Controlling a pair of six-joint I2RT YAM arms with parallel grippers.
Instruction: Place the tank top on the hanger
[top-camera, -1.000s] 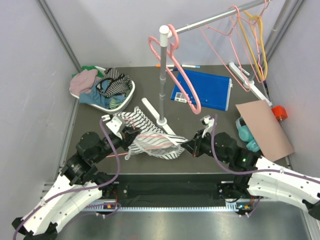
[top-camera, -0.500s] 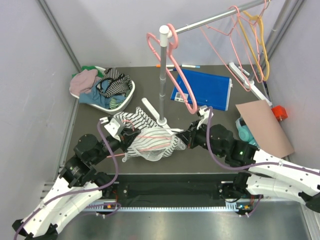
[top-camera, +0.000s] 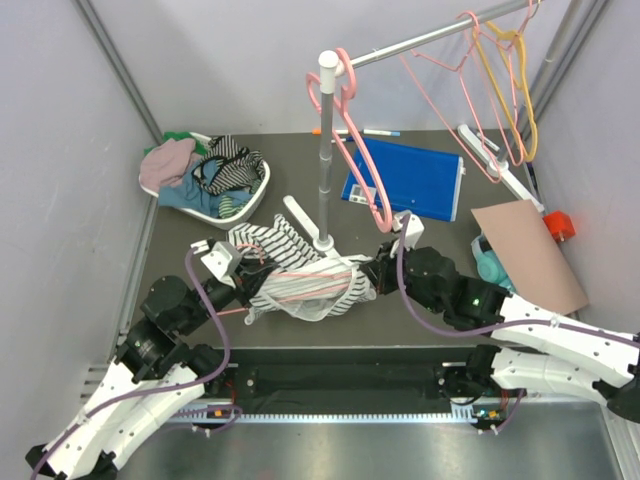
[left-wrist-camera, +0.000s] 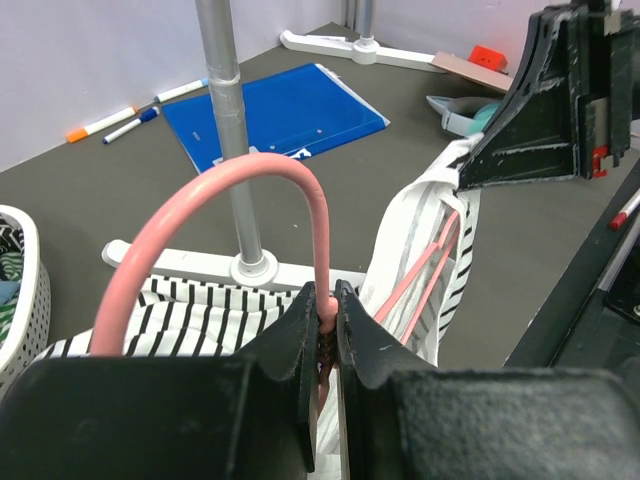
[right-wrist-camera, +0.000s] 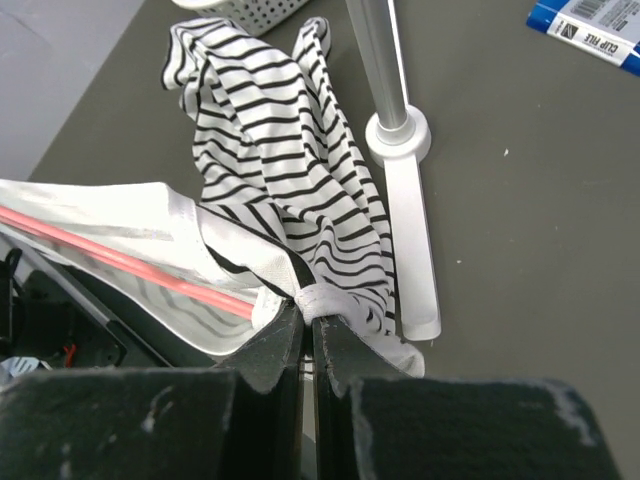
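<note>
tank top (top-camera: 312, 283) around hanger (left-wrist-camera: 250, 167) before stand (top-camera: 324, 150), basket (top-camera: 240, 208) behind left, folder (top-camera: 412, 180) behind right

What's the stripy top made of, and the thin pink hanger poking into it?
The top looks like soft, thin cloth, probably knit: it droops and bunches in folds. The hanger looks like thin wire with a smooth, slightly shiny pink coating; what's underneath can't be told.
</note>
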